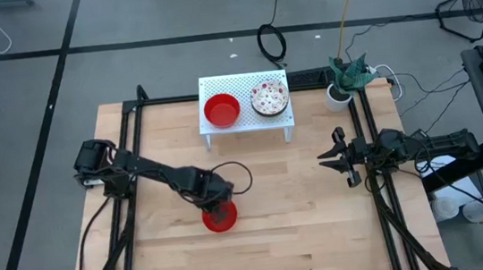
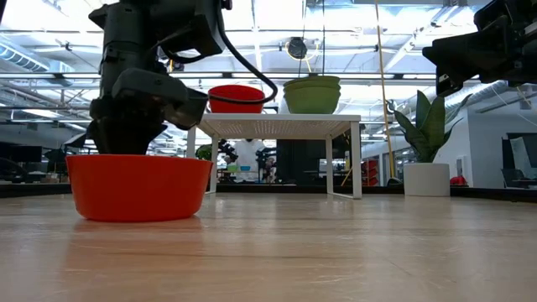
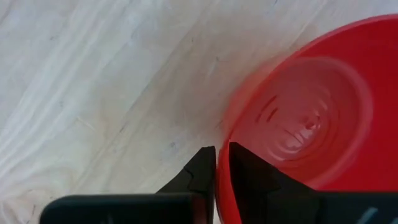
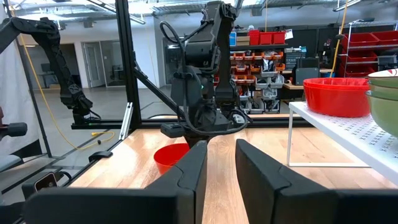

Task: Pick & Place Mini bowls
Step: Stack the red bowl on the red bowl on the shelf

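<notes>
A plain red mini bowl [image 1: 220,219] stands on the wooden table, near its middle and toward the near edge; the low view shows the same red bowl [image 2: 138,186] resting on its base. My left gripper [image 1: 219,206] reaches down onto its rim and is shut on it. A second red bowl [image 1: 221,110] and a white, red-patterned bowl [image 1: 269,98] sit on a white perforated stand [image 1: 248,126] at the far side. My right gripper [image 1: 337,155] waits open at the table's right edge, touching nothing. My left gripper [image 3: 222,149] pinches the red bowl's rim [image 3: 222,163] between its two fingers, one finger [image 3: 202,168] outside the wall and the other inside the hollow. It comes from above, pointing down. The bowl sits upright with its base on the table.
A white cup with a green plant [image 1: 340,84] stands at the table's far right corner, beside the stand. A black frame [image 1: 128,129] runs along the table's sides. Bare wood [image 1: 293,192] lies between the two grippers.
</notes>
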Motion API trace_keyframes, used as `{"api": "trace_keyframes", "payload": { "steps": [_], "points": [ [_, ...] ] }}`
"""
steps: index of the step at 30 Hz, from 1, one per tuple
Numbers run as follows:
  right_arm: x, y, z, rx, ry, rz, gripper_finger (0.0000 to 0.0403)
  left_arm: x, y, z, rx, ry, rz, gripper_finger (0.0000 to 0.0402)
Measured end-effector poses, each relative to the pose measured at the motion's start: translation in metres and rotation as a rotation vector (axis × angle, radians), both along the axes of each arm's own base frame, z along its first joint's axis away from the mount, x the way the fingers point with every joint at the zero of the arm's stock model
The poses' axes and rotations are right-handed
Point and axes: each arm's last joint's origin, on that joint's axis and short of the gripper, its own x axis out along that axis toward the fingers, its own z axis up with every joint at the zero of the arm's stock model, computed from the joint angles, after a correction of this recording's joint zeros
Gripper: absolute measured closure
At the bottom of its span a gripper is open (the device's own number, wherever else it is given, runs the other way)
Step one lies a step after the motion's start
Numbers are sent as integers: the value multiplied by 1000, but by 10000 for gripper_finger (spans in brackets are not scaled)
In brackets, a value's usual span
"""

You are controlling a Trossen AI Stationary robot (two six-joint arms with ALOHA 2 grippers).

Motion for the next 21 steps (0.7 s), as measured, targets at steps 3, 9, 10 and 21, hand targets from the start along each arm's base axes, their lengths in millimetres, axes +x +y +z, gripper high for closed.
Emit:
{"api": "trace_keyframes", "payload": {
  "steps": [3, 9, 10, 21],
  "points": [
    [0, 0, 0, 0, 0, 0, 330, 1, 4, 0, -4, 1, 14, 350],
    [0, 0, 0, 0, 0, 0, 330, 2, 10, 0, -4, 1, 42, 350],
    [0, 0, 0, 0, 0, 0, 330, 2, 11, 0, -4, 1, 45, 351],
    [0, 0, 0, 0, 0, 0, 330, 7, 13, 46, 10, -172, 28, 390]
  ]
}}
